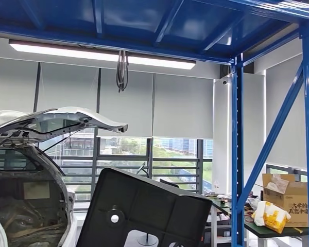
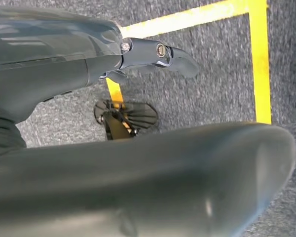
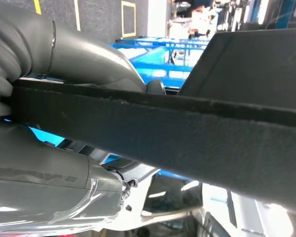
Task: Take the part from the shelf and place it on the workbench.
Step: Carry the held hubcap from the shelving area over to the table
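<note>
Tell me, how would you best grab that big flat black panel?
By its thin edge, probably. The black panel is a broad, flat sheet held tilted, too wide to wrap. The right hand grips it that way: coming in edge-on, thumb along one face and fingers along the other, clamping the rim between them.

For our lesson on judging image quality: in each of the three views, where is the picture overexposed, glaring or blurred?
Head view: ceiling light strip burns white. Left wrist view: the left hand is a soft blur, the floor sharper. Right wrist view: washed-out white patches below the black panel, right hand glossy with glare.
</note>
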`<control>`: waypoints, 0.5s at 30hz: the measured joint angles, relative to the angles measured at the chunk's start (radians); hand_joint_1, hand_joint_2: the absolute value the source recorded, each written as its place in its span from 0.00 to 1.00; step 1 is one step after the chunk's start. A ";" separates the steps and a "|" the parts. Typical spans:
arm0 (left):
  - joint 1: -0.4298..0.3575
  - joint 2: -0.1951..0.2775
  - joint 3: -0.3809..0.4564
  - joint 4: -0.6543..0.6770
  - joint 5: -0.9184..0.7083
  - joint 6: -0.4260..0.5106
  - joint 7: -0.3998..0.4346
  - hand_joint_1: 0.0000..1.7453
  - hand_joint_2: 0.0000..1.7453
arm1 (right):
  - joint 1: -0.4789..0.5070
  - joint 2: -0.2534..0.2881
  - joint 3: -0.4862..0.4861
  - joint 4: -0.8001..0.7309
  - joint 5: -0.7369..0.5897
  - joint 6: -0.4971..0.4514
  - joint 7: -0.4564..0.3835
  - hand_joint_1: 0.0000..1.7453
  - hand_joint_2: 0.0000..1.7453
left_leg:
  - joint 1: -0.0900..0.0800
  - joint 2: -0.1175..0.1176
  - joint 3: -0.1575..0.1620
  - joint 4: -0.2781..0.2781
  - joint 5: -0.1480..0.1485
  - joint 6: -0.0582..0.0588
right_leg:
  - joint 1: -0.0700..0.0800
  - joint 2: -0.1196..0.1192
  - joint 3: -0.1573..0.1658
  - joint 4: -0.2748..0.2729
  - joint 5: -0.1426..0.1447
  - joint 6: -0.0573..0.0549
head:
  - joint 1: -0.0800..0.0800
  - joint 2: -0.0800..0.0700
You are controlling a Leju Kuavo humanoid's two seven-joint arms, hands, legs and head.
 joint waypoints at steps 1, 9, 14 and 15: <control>0.000 0.004 0.000 0.000 -0.002 0.000 0.001 0.00 1.00 | 0.000 0.001 0.000 0.000 0.000 0.001 -0.001 1.00 1.00 | 0.000 0.002 -0.009 -0.001 0.008 0.011 | -0.001 -0.001 -0.011 0.041 -0.041 0.003 | 0.000 0.000; 0.005 0.027 0.000 0.000 -0.031 0.008 0.019 0.00 1.00 | 0.015 0.003 -0.006 -0.006 -0.001 0.002 -0.019 1.00 1.00 | -0.022 0.008 -0.090 0.001 0.076 0.029 | 0.020 -0.002 0.121 0.053 -0.085 -0.028 | 0.000 0.000; 0.011 0.036 -0.001 0.000 -0.050 0.011 0.022 0.00 1.00 | 0.022 -0.002 -0.017 -0.017 0.024 -0.002 -0.022 1.00 1.00 | -0.015 0.011 -0.113 -0.005 0.107 0.004 | 0.035 -0.006 0.194 -0.107 -0.070 -0.052 | 0.000 0.000; 0.013 0.038 -0.002 0.000 -0.054 0.010 0.021 0.00 1.00 | 0.023 -0.004 -0.018 -0.017 0.033 -0.002 -0.023 1.00 1.00 | -0.016 0.009 -0.120 0.005 0.088 -0.001 | 0.033 -0.009 0.188 -0.116 -0.055 -0.057 | 0.000 0.000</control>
